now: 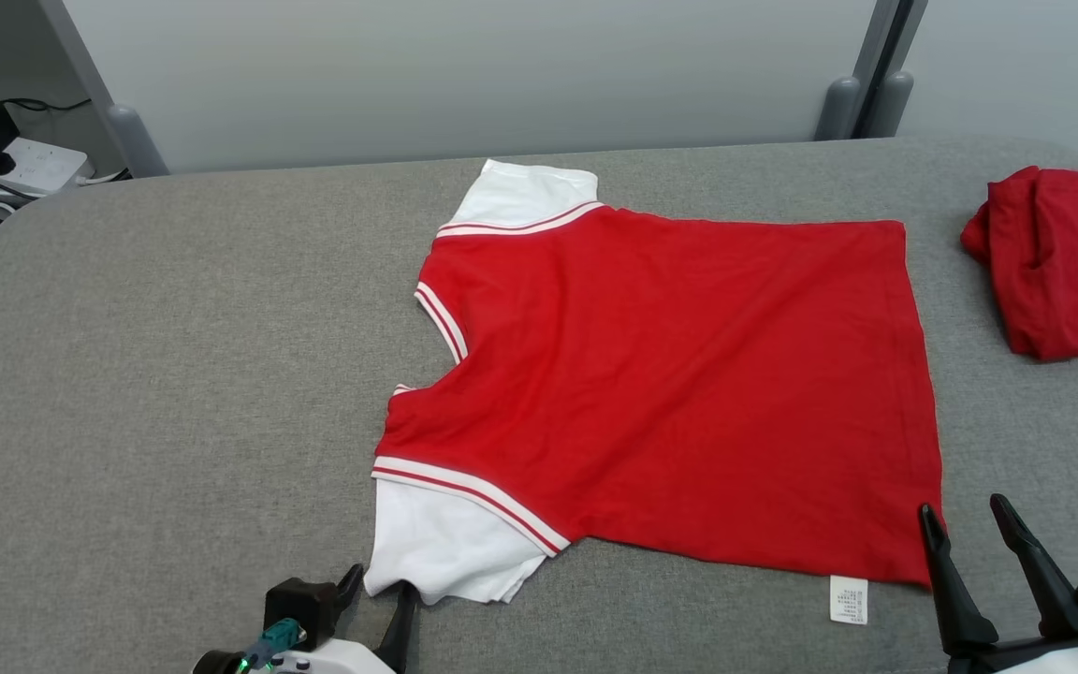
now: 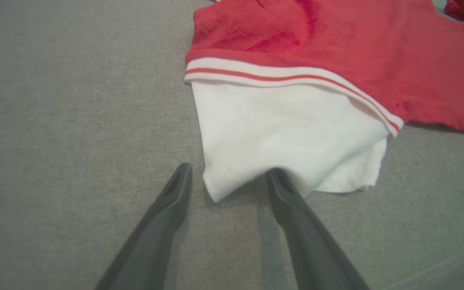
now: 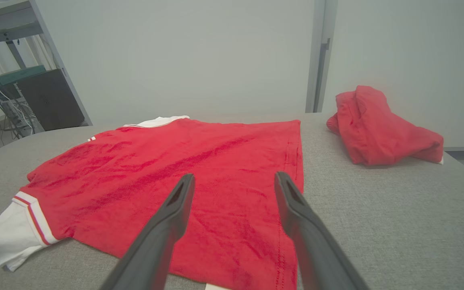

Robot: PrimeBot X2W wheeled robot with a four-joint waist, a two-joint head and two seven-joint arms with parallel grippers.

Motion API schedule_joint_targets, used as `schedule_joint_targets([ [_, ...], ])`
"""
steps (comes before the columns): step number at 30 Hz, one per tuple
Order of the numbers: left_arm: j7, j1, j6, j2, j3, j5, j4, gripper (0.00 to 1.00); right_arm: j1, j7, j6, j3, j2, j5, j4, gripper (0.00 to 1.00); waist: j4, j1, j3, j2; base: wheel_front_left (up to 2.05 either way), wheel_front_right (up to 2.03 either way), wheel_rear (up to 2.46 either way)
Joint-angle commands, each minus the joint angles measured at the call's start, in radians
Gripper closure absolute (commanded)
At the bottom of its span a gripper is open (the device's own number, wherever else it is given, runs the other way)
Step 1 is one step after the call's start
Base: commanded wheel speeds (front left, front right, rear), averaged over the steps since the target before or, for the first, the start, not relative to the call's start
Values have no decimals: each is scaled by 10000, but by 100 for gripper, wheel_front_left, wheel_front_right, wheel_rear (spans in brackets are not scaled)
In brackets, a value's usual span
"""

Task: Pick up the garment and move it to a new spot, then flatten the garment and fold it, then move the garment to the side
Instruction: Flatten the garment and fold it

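Observation:
The garment (image 1: 670, 374) is a red T-shirt with white sleeves, spread flat on the grey table (image 1: 174, 374), collar toward the left. My left gripper (image 1: 378, 582) stands open at the near white sleeve (image 2: 280, 129). The sleeve's corner lies between the fingers, and the right fingertip (image 2: 276, 179) touches its edge. My right gripper (image 1: 964, 507) is open at the shirt's near right hem corner. In the right wrist view its fingers (image 3: 175, 209) hover over the red cloth (image 3: 199, 169) with nothing held.
A second red garment (image 1: 1054, 262) lies crumpled at the table's far right, also seen as a red heap (image 3: 377, 129). A white label (image 1: 848, 599) sticks out of the near hem. A power strip with cables (image 1: 6, 159) sits beyond the table's left corner.

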Motion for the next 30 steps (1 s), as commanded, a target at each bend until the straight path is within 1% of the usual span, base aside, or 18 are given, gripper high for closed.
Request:
schedule_joint_targets([
  [1,-63,-400,-85,58,233,22,-131,97,-385,-132,-29,172,-315,108,-173,0,-29,0,-9,-1,0,0,0],
  [2,-63,-414,-113,58,179,42,-145,100,-390,-132,-29,170,-328,116,-167,0,-50,0,-18,-1,0,0,0],
  [8,-63,-389,-214,58,-10,-95,-12,100,-315,-132,-29,115,-352,176,-93,0,-85,0,-42,-1,0,0,0],
  [11,-63,-323,-248,67,6,-18,4,100,-255,-132,-29,210,-343,313,150,0,-50,0,32,-1,0,0,0],
  [15,-63,-200,-347,262,-115,251,-105,100,-240,-132,-29,632,-457,612,1214,0,52,0,171,-1,0,0,0],
  [20,-63,-34,-378,632,-226,544,-563,100,-713,-132,-29,1033,-473,1125,2570,0,178,0,348,-1,0,0,0],
  [25,-63,-1,-376,816,-355,711,-1050,100,-1428,-132,-29,1134,-518,1448,4047,0,303,0,555,-1,0,0,0],
  [30,-13,-110,-387,864,-528,786,-1402,100,-2185,-132,-29,1147,-494,1606,5333,0,464,0,721,-1,0,0,0],
])
